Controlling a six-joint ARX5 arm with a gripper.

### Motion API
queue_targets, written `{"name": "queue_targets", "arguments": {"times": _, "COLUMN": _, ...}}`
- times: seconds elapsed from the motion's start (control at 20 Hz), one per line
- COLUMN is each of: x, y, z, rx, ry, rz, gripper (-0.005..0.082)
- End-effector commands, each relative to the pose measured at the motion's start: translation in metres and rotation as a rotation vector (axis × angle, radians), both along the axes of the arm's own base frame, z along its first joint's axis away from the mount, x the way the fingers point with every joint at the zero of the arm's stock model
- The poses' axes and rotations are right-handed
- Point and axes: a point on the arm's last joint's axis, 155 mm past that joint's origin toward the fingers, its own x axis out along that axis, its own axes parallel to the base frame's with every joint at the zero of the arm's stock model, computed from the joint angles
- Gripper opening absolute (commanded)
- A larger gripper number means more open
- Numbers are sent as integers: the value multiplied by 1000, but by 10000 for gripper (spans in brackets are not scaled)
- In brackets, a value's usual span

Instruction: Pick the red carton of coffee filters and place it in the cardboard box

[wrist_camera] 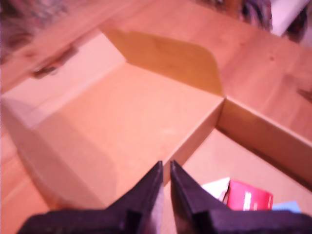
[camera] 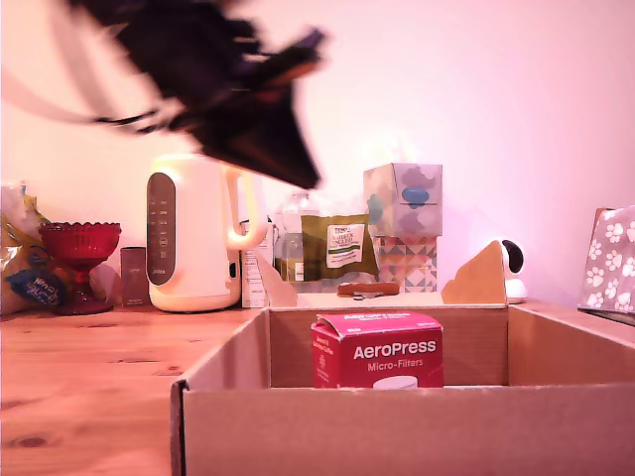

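You're looking at a wooden worktop [camera: 89, 367], warm grain with a few knots. The cardboard box [camera: 397, 426] sits on it at the near edge, flaps up. At the back, from the exterior view's left: a red glass bowl [camera: 79, 248] on its stem, a cream kettle [camera: 193, 233] just beside it, a green packet [camera: 337, 248], two stacked tissue boxes [camera: 405, 228], and a small white camera [camera: 513, 268]. A paw-print box [camera: 610, 260] stands at the far right.

Tool [wrist_camera: 165, 178] aloft — jaws nearly closed, empty
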Motion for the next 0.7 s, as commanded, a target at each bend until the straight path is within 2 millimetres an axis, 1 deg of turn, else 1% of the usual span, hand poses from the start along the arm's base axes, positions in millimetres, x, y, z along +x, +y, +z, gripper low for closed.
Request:
{"name": "queue_targets", "arguments": {"times": 0.0, "x": 5, "y": 19, "z": -1, "rx": -62, "ry": -14, "rz": 62, "gripper": -24}}
{"name": "queue_targets", "arguments": {"times": 0.15, "x": 11, "y": 63, "z": -9, "rx": -138, "ry": -19, "rz": 185, "gripper": -24}}
{"name": "queue_targets", "arguments": {"times": 0.25, "x": 9, "y": 89, "z": -13, "rx": -177, "ry": -14, "rz": 259, "gripper": -24}}
{"name": "queue_targets", "arguments": {"times": 0.4, "x": 3, "y": 126, "z": -10, "rx": -229, "ry": -44, "rz": 352, "gripper": -24}}
{"name": "queue_targets", "arguments": {"times": 0.5, "x": -2, "y": 146, "z": -5, "rx": -266, "ry": -74, "rz": 404, "gripper": -24}}
{"name": "queue_targets", "arguments": {"times": 0.65, "x": -14, "y": 176, "z": -8, "rx": -297, "ry": -94, "rz": 491, "gripper": -24}}
